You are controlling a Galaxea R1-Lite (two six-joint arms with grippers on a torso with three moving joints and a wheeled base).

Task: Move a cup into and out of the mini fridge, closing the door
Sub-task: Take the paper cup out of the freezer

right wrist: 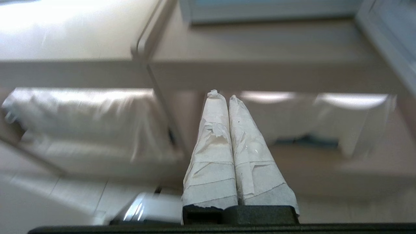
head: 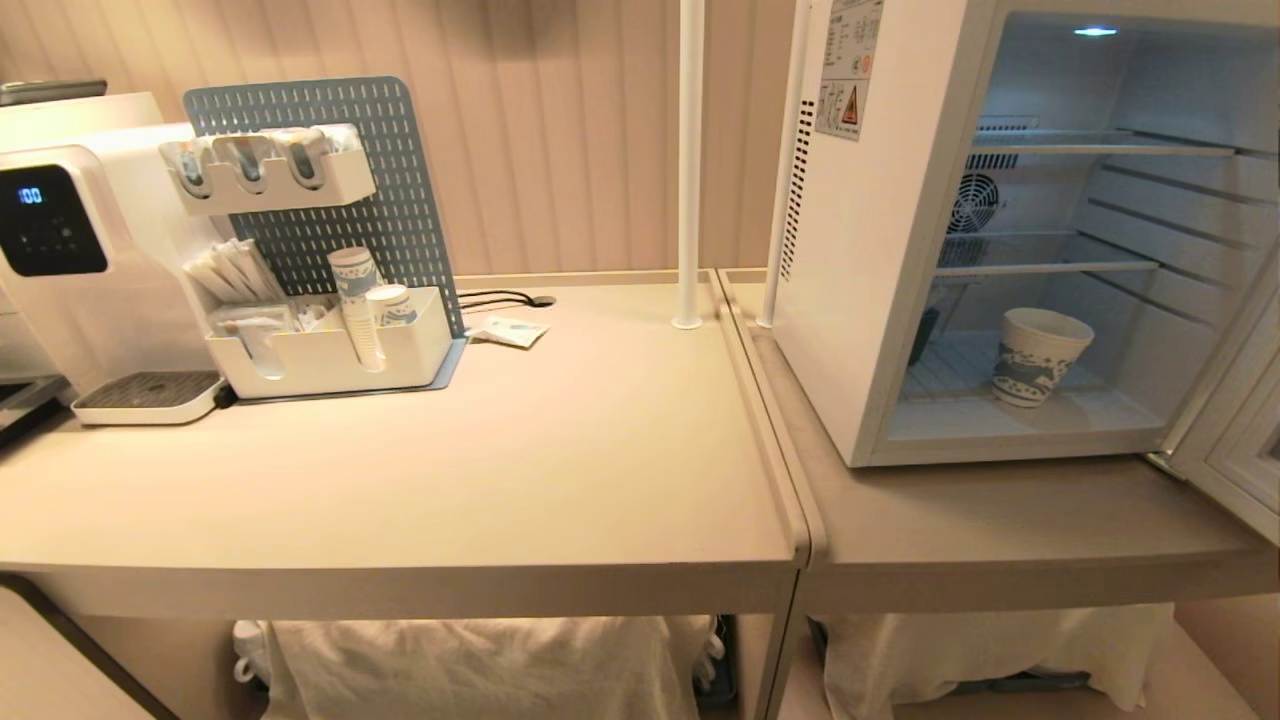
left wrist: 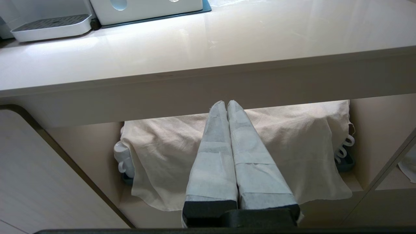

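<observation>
The cup [head: 1036,355], white paper with a blue pattern low on its side, stands upright on the floor of the mini fridge [head: 880,250] at the right of the head view. The door [head: 1235,440] hangs open at the far right edge. Neither arm shows in the head view. In the left wrist view my left gripper [left wrist: 226,103] is shut, empty, pointing at the front edge of the table [left wrist: 208,87]. In the right wrist view my right gripper [right wrist: 224,97] is shut and empty below the table edge, near the seam between the two tables [right wrist: 143,48].
A water dispenser [head: 60,250] and a white organiser [head: 330,350] holding stacked cups [head: 358,300] stand at the back left. A white pole [head: 689,160] rises near the tables' seam. Cloth-covered things [head: 470,665] sit under the tables.
</observation>
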